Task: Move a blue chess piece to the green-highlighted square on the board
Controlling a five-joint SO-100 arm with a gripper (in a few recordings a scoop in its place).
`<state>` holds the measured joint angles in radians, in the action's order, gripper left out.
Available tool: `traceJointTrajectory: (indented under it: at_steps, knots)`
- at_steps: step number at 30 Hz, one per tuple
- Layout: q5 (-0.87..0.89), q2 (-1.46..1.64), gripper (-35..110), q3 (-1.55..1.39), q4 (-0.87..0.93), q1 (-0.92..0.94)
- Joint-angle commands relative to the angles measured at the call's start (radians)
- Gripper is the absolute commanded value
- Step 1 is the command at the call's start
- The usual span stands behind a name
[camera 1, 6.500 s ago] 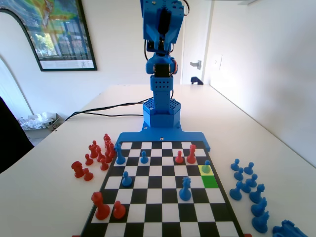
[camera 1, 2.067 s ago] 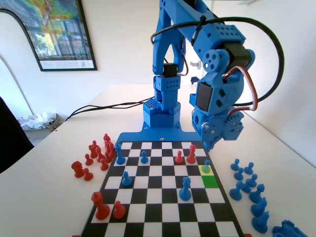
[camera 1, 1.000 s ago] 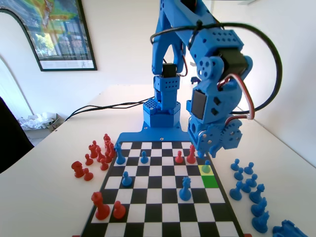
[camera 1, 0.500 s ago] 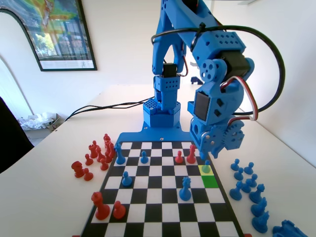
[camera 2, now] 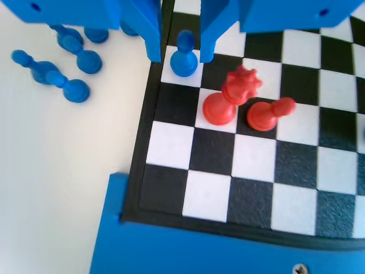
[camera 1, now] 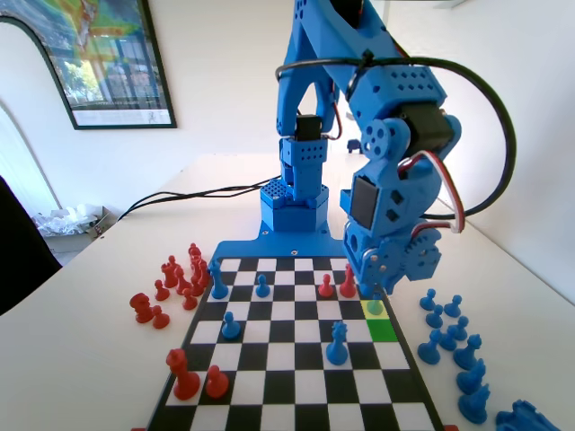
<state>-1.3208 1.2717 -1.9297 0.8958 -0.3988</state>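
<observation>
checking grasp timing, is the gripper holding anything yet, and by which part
Nothing is held yet. The gripper is only slightly open, its jaws straddling the blue chess piece at head height with gaps on both sides; the piece stands on the board.

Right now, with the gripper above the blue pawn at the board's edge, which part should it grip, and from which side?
Probably the narrow stem under the round head of the blue chess piece, coming straight down. It stands upright, and the slightly open gripper already has a jaw on either side. The red crowned piece stands diagonally next to it, so a sideways approach looks riskier.
</observation>
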Motion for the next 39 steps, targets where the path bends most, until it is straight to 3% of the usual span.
traceJointTrajectory:
  at_steps: [1, 39]
  knots:
    - [-0.015, 0.018, 10, 0.051, 0.005, -0.008]
    - [-0.040, 0.012, 6, 0.034, -0.018, -0.014]
